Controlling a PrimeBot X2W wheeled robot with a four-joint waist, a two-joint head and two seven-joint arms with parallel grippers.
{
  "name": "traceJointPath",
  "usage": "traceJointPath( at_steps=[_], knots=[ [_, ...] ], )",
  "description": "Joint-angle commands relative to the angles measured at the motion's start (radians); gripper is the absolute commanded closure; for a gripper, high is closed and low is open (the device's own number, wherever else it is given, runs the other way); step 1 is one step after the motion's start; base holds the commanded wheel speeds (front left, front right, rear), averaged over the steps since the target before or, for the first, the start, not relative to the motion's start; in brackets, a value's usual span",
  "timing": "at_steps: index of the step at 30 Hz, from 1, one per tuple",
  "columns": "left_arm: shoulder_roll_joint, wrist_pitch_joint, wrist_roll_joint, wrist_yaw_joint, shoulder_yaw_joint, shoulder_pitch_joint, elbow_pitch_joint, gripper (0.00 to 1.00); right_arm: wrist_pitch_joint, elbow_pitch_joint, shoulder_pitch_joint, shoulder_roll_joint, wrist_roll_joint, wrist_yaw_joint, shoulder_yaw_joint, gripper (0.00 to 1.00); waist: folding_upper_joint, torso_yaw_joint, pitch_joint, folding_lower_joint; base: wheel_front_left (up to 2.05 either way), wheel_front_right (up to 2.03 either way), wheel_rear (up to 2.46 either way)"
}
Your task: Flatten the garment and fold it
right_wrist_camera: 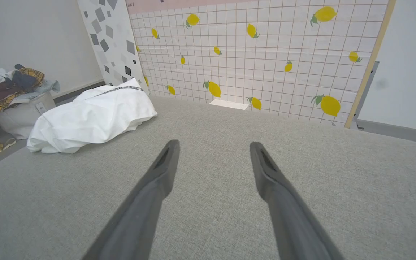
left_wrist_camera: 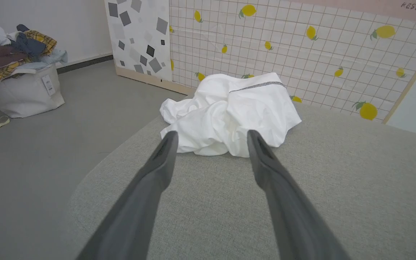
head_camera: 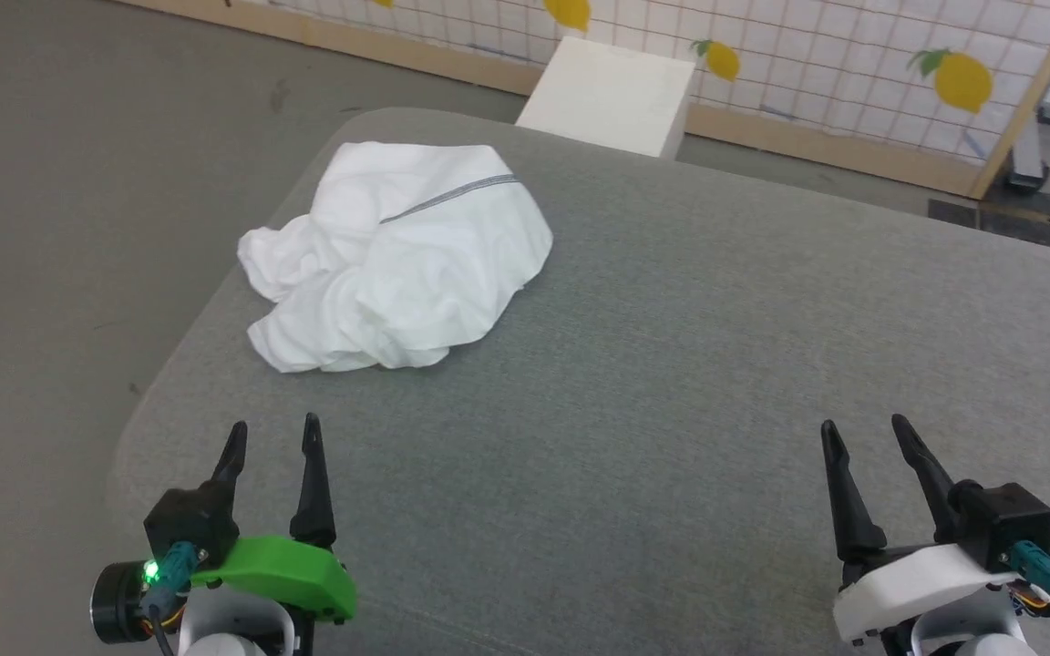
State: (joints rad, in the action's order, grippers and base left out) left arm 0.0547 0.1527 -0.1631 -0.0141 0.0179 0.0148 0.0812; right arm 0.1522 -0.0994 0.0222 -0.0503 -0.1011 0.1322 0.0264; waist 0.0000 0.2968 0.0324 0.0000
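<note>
Head view: the garment (head_camera: 397, 260) lies in a crumpled heap at the far left corner of the table (head_camera: 671, 383), not yet flattened. It is thin white cloth, soft and deeply creased, with one grey-black zigzag seam (head_camera: 452, 196) across its upper face. The heap is compact, with no clear long axis.

It lies straight ahead of the left gripper (head_camera: 273, 424), which hangs near the table's front edge with its two dark tapered fingers apart and empty. The right gripper (head_camera: 862, 424), also parted and empty, is well apart from the cloth, off to its right. In my judgement the left arm has the shorter reach.

The table has a grey woven covering and rounded corners. Beyond it stand a white box (head_camera: 612, 96) and a lemon-printed panel (head_camera: 808, 55).
</note>
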Motion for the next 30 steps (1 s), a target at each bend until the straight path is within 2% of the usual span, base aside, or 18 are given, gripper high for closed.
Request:
traceJointPath(
  at_steps=[1,14,30],
  knots=[
    [-0.003,0.012,-0.015,-0.004,0.003,0.003,0.003,0.00,0.012,-0.007,0.013,0.000,-0.012,-0.001,-0.001,0.00,0.0000,0.027,0.004,0.0000,0.00,0.00,0.00],
    [-0.003,0.039,-0.015,-0.004,0.001,-0.001,0.014,0.00,0.039,-0.032,0.020,0.000,-0.029,-0.001,-0.002,0.00,0.0000,0.105,0.000,0.0000,0.00,0.00,0.00],
    [-0.004,0.072,-0.049,-0.013,-0.001,-0.007,0.018,0.00,0.072,-0.048,0.024,0.000,-0.041,-0.001,0.000,0.00,0.0000,0.165,0.008,0.0000,0.00,0.00,0.00]
  ],
)
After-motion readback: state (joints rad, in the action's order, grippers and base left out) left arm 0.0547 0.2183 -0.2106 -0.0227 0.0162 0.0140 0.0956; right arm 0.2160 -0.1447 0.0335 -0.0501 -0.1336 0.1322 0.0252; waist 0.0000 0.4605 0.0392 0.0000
